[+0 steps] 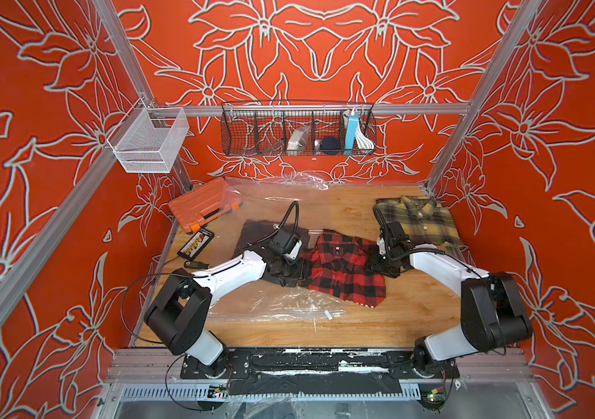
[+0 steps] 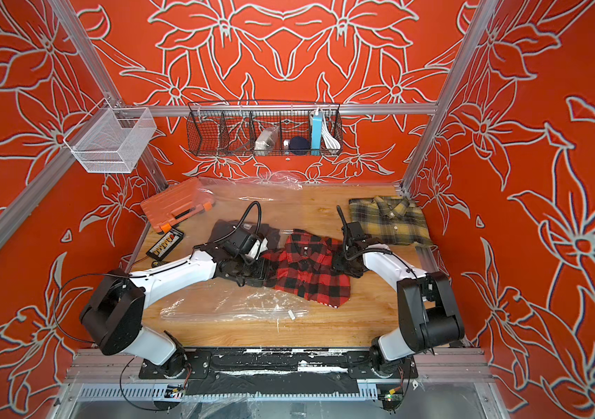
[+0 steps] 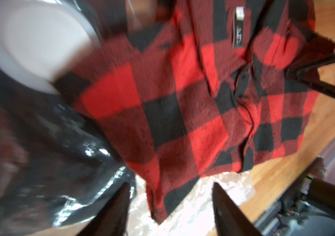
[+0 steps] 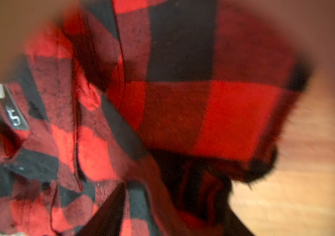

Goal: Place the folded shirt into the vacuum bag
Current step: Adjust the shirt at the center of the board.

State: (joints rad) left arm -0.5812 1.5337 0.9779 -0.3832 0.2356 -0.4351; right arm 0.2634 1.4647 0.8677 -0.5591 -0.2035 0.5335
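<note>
Left gripper point(image 1: 285, 269) and right gripper point(image 1: 383, 266) sit low at opposite ends of the red-and-black shirt point(image 1: 343, 270) in both top views. The shirt lies on the table point(image 1: 415, 312). Its left end overlaps the vacuum bag point(image 1: 281, 303), which is spread flat with a dark garment point(image 1: 252, 232) showing through it. The rest of the shirt rests on bare wood, so I judge it is not inside yet.

From the left wrist, the left gripper's point(image 3: 169, 185) jaws stand apart and pinch nothing. The shirt's point(image 3: 183, 102) hem and crinkled bag film point(image 3: 223, 188) lie between them. Closing here could catch film together with cloth, and the shirt would then ride over the bag rather than into it.

From the right wrist, the picture is blurred. Bunched cloth point(image 4: 183, 102) fills the space at the right gripper point(image 4: 174, 196), but it is not gripped. A push from this side could collapse the fold or shove the loose bag along the table.
</note>
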